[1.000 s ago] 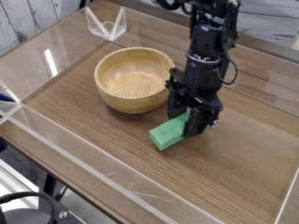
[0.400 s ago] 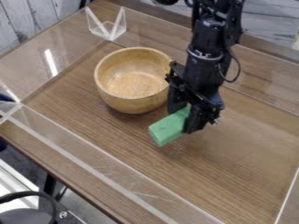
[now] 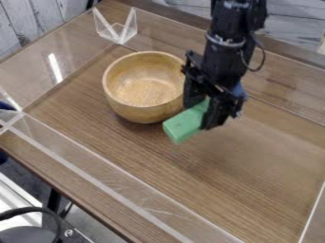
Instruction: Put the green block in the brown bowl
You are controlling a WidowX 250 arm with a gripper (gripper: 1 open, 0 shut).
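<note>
a brown wood-grain table (image 3: pixel 152 166) fills most of the view, its grain running along its length. low clear acrylic walls (image 3: pixel 76 161) fence its edges and catch pale glare. a small clear acrylic v-shaped stand (image 3: pixel 117 28) sits at the far corner. below the near edge lie a light floor (image 3: pixel 19 204) and black cables (image 3: pixel 32 226).

This looks like a robotics lab or test bench rather than a home. A black robot arm (image 3: pixel 233 38) stands over a wood-grain counter (image 3: pixel 241 180) that is fenced with low clear acrylic walls (image 3: pixel 76 161), forming a bounded work area. A folded clear plastic stand (image 3: pixel 117 28) sits at the far edge. Dark cables and equipment (image 3: pixel 32 226) show below the near corner, beside a pale floor.
</note>
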